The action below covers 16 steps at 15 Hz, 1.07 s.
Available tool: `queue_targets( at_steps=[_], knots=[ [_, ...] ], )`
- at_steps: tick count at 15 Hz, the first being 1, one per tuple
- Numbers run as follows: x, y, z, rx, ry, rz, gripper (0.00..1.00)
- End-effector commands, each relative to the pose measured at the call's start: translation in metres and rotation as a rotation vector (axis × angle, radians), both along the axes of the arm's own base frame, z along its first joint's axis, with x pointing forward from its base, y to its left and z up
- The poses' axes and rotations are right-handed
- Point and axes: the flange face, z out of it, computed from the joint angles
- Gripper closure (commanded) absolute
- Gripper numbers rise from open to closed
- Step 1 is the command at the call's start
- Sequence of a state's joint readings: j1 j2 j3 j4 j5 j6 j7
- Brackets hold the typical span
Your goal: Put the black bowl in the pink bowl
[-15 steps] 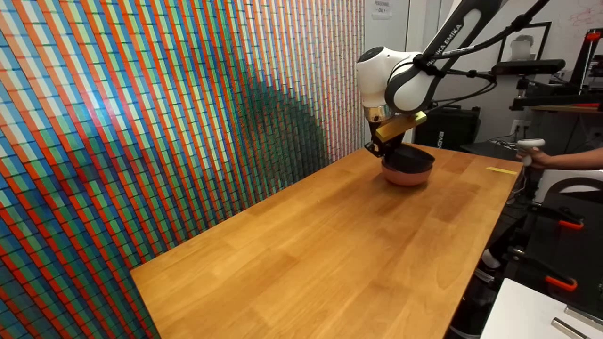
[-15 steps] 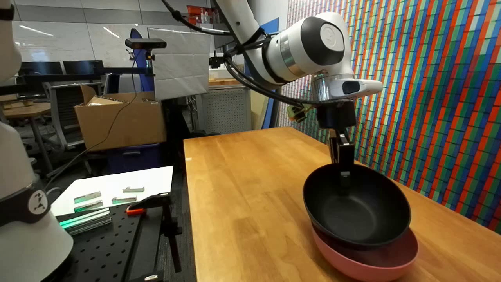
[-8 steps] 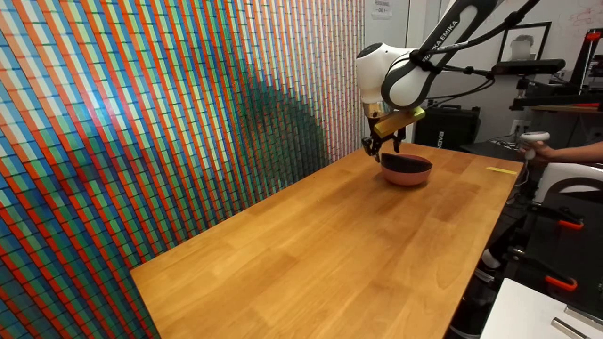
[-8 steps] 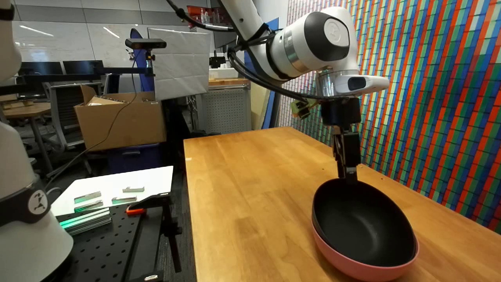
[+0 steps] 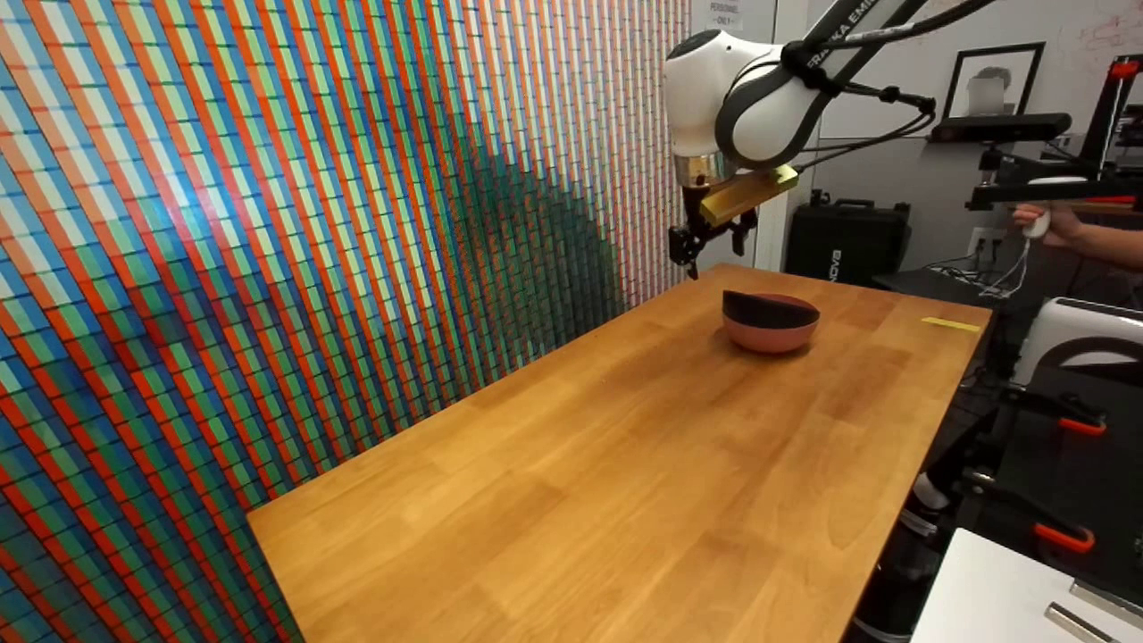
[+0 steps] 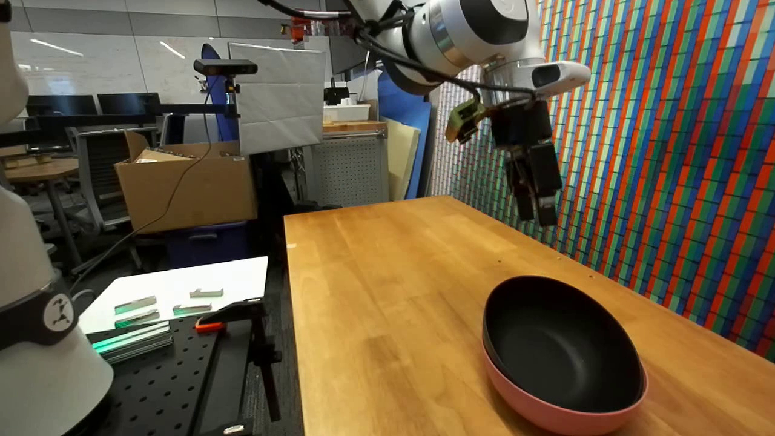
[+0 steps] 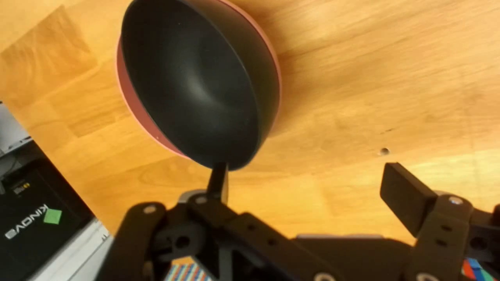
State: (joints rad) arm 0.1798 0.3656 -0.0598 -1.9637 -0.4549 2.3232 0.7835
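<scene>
The black bowl (image 6: 563,345) rests inside the pink bowl (image 6: 563,418), tilted, with one side of its rim standing well above the pink rim. Both exterior views show the pair on the table, the black bowl (image 5: 770,310) leaning over the pink bowl (image 5: 770,338). From above, the wrist view shows the black bowl (image 7: 191,82) covering most of the pink bowl (image 7: 136,105), of which a crescent shows. My gripper (image 7: 304,173) is open, its fingers wide apart with only table between them. In an exterior view the gripper (image 6: 537,221) hangs above the bowls, apart from them.
The wooden table (image 5: 607,473) runs along a colourful patterned wall (image 5: 357,223). A person's hand with a white controller (image 5: 1038,219) is past the table's far side. Beside the table stands a low bench with a white board (image 6: 181,284) and metal pieces.
The gripper opened and let go of the black bowl, which dropped lower into the pink bowl and stays tilted. The arm then rose away from the bowls.
</scene>
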Motion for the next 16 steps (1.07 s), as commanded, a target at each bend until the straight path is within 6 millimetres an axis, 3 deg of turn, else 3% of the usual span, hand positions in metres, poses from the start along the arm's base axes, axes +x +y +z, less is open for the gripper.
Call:
queue_targets(
  at_steps=[1, 5, 9, 12, 16],
  knots=[
    [-0.018, 0.039, 0.067, 0.044, -0.026, 0.167, 0.0],
    [-0.032, 0.077, 0.121, 0.205, -0.037, 0.338, 0.0],
    [-0.046, 0.087, 0.155, 0.413, 0.045, 0.447, 0.0],
    [-0.06, 0.064, 0.163, 0.443, 0.151, 0.411, 0.0],
    [-0.071, 0.025, 0.168, 0.354, 0.231, 0.312, 0.0]
  ],
)
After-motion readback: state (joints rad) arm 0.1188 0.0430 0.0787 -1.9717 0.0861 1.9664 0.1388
